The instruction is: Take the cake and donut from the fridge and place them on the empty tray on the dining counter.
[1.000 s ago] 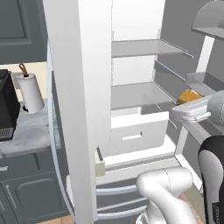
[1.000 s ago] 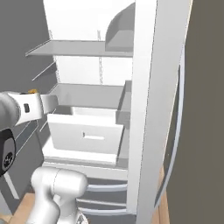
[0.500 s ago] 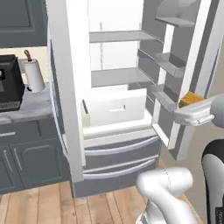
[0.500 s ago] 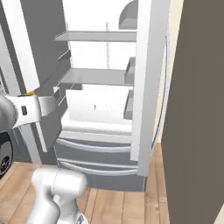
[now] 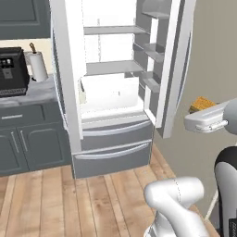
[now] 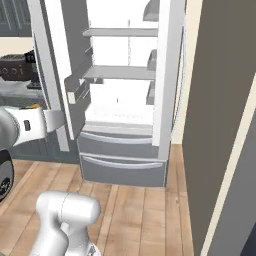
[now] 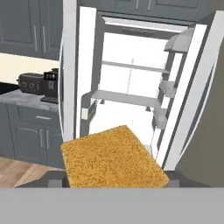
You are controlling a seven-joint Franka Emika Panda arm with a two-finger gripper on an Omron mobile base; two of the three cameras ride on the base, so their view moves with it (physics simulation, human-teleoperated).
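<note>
A tan-brown squarish cake [image 7: 111,157] fills the lower middle of the hand view, and my gripper is shut on it with the fingertips showing on either side of it. From the left base view the cake [image 5: 202,103] sits on top of my gripper [image 5: 207,120], held out in the air well to the right of the fridge [image 5: 111,139]. The fridge [image 7: 131,87] stands some way off with both upper doors open, and its white shelves look bare. Its grey drawers [image 6: 122,165] are closed. The donut, the tray and the dining counter are out of view.
Left of the fridge runs a wall counter with a black coffee machine [image 5: 11,69] and a paper towel roll [image 5: 38,67]; a toaster [image 7: 30,83] also stands there. A tall dark panel [image 6: 220,125] rises at the right. Wooden floor [image 5: 92,199] lies open before the fridge.
The whole picture has shifted: the base has backed away from the fridge, which now looks smaller and farther off. The cake has stayed in my gripper throughout.
</note>
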